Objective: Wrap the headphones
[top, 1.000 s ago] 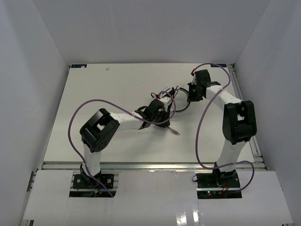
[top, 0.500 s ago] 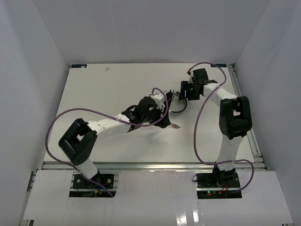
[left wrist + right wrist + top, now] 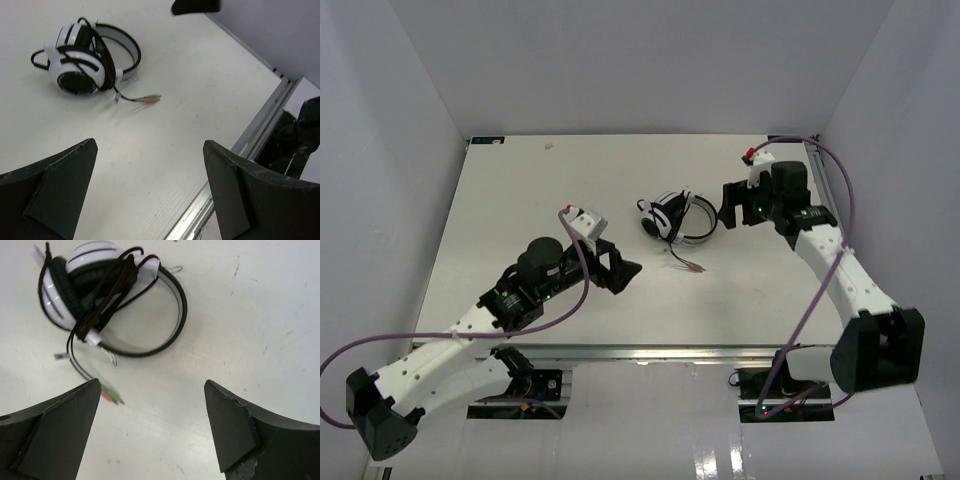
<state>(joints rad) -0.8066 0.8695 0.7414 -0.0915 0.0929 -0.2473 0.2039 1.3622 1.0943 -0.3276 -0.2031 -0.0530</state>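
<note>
Two grippers, one article. Article: the over-ear headphones (image 3: 672, 215) with round white-and-black striped earcups and a thin black-edged grey headband. They are lying on the white table (image 3: 510, 200) right of centre, nearer the far edge than the near one. The thin black cable (image 3: 107, 287) is running in several turns around the folded-together earcups. A short tail ending in the pink and green plugs (image 3: 151, 99) is trailing loose toward the near edge (not tucked in).

The left gripper (image 3: 618, 270) is hovering with its jaws wide apart and holding nothing, well apart from the headphones on the near-left side. The right gripper (image 3: 729, 207) is likewise spread and empty, sitting near the headband on the side of the right edge.

Judgement: the wrap is looking nearly finished, the step in hand being the let-go and pull-away. Doing it well is coming down to lifting clear without snagging a turn, since a caught loop would be unwinding the bundle. The loose tail is perhaps wanting one last tuck.
</note>
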